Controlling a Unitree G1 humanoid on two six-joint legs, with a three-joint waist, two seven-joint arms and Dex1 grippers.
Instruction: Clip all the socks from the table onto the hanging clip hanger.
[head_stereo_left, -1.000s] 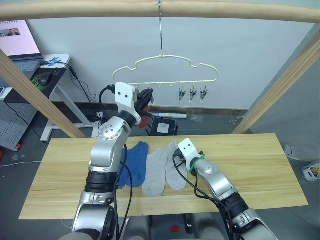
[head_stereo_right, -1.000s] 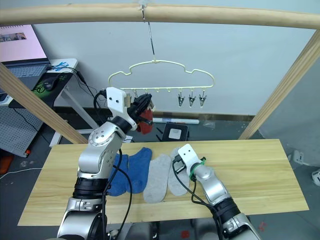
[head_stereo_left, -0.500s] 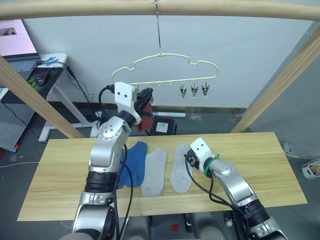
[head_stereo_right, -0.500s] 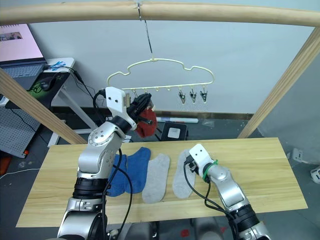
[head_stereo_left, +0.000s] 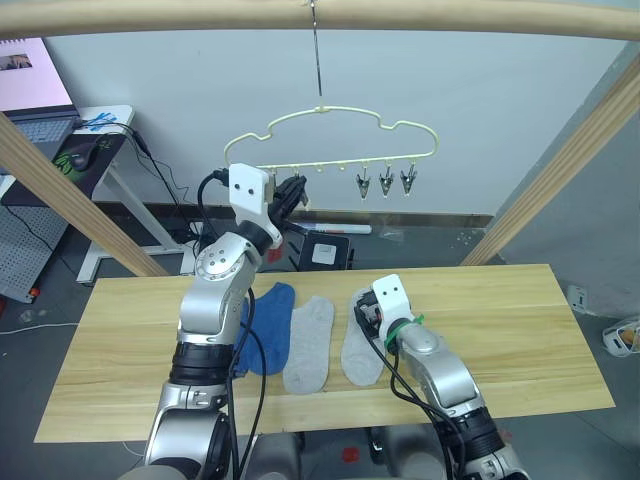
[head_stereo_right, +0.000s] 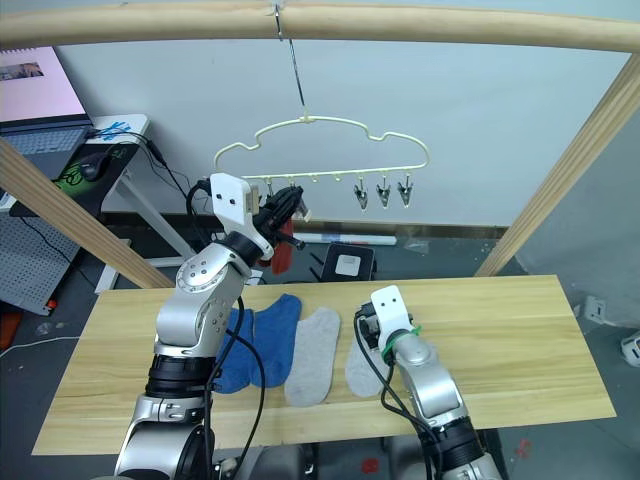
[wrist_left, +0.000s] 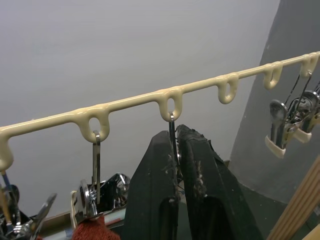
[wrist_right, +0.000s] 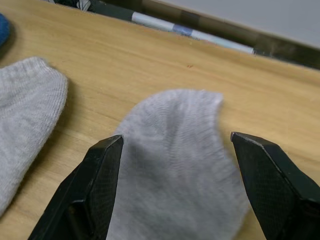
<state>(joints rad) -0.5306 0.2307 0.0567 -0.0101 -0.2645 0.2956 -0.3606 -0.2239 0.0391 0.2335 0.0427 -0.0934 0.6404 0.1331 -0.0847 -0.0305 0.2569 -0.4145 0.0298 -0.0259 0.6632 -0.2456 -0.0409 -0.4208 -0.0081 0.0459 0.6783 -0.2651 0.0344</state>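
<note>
Left gripper (wrist_left: 176, 145): raised at the hanger (head_stereo_left: 330, 135), fingers clenched on a clip's wire.
Right gripper (wrist_right: 175, 165): fingers spread wide over a grey sock (wrist_right: 175, 165).
Socks: two grey, two blue (head_stereo_left: 268, 325) on the table (head_stereo_left: 520, 330); red one (head_stereo_right: 281, 252) hangs clipped.

I note a thick round wooden pole frame (head_stereo_left: 420, 14): one beam runs across the top, with slanted poles descending at the left (head_stereo_left: 75, 195) and right (head_stereo_left: 560, 170). Behind it stands a plain pale wall (head_stereo_left: 500, 100) with a dark baseboard along the floor. At the far left I see a white side desk (head_stereo_left: 120, 165) carrying a laptop with a lit pinkish screen (head_stereo_left: 35, 75), a green-and-black mat with a dark mouse on it (head_stereo_left: 78, 155), and some blue items near its corner (head_stereo_left: 100, 122). Black cables (head_stereo_left: 165, 190) trail from that desk to the floor. A dark box with a white label (head_stereo_right: 350, 266) sits on the grey floor.
</note>
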